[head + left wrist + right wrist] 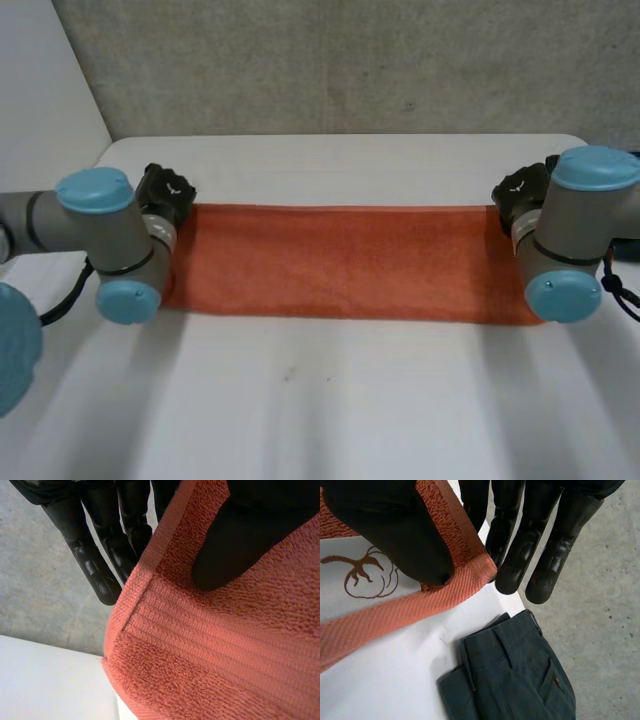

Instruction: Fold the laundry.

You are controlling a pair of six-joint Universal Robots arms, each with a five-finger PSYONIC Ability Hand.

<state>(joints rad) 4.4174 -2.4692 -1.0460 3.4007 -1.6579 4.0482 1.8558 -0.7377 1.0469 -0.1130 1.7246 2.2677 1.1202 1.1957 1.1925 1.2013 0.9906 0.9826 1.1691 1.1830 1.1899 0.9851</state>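
The white table (330, 400) is carrying an orange towel (340, 262), which is lying stretched out as a long strip across its middle, running from one hand to the other. Folded dark trousers (515, 675) are lying at the table's edge, just past the right hand's fingertips. The left hand (165, 190) is gripping the towel's left far corner, its thumb pressing the terry against straight fingers (100, 565) behind the hem. The right hand (518, 190) is pinching the right far corner the same way, thumb on top, fingers (520, 550) beneath. A white label (365, 575) with a printed cotton boll is showing beside that thumb.
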